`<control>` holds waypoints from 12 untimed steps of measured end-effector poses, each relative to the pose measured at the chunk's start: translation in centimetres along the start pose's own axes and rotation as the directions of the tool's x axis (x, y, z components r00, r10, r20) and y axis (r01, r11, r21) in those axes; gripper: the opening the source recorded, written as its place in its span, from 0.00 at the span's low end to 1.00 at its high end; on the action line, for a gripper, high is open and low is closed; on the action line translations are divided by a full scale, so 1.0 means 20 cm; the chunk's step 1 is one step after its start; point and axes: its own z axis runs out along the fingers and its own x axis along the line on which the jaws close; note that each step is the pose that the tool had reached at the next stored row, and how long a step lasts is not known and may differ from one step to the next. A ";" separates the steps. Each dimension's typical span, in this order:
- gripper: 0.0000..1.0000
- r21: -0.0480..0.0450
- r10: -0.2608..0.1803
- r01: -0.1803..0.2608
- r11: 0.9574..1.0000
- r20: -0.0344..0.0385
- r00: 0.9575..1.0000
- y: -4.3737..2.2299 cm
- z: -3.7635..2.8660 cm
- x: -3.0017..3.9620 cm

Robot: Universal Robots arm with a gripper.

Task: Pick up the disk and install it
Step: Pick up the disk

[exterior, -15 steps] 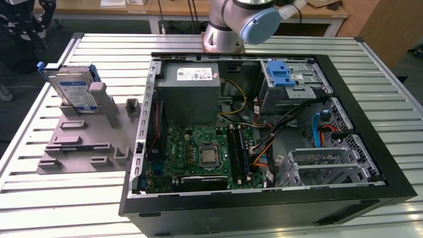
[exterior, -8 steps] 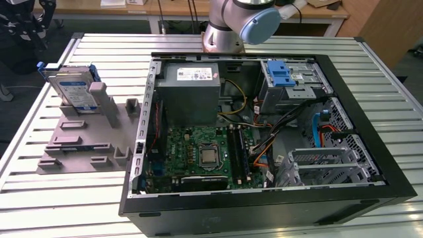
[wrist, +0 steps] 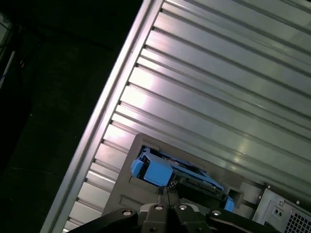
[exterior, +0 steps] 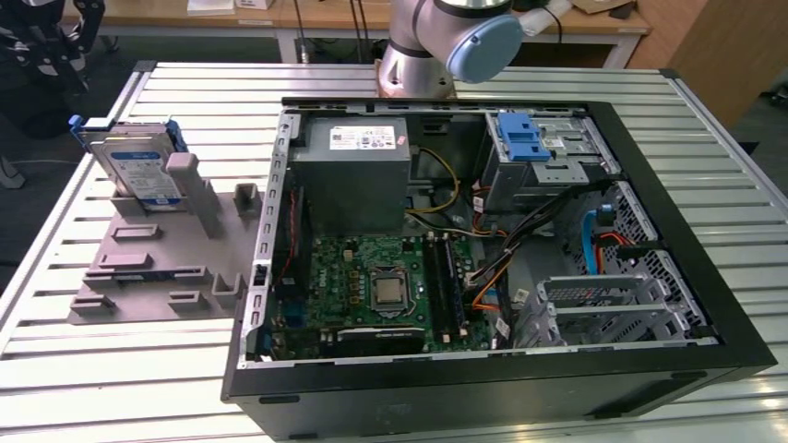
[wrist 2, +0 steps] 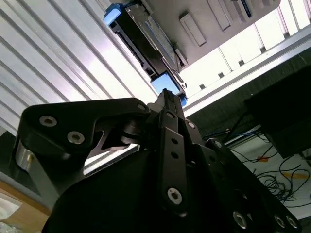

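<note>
In the exterior view, 1 open computer case (exterior: 493,249) lies on the slatted metal table (exterior: 124,388), with 1 grey holder (exterior: 148,277) just beside it on the exterior view's left. There is 1 disk (exterior: 133,166), standing on edge in that holder with a blue bracket round it. Its white-and-blue label faces out, but the print is too small to read. Inside the case are 1 grey box (exterior: 357,175) with a white sticker, equally unreadable, and 1 blue latch (exterior: 523,138). The arm (exterior: 431,41) rises behind the case.

In the second wrist view, the gripper (wrist 2: 167,96) points at the blue end of the disk (wrist 2: 146,39). It is close, but I cannot tell whether it touches.

In the first wrist view, the 2 fingers (wrist: 161,191) are drawn narrow, almost together, with nothing between them. Their tips are lined up over the disk's blue bracket, and the disk (wrist: 160,171) sits in the holder on the table.
</note>
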 end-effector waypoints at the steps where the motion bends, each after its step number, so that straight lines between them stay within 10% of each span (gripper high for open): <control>1: 0.11 0.000 -0.017 0.017 1.000 -0.001 1.000 0.000 0.000 0.000; 12: 0.11 -0.004 -0.181 0.181 0.983 -0.008 0.983 0.000 0.001 0.000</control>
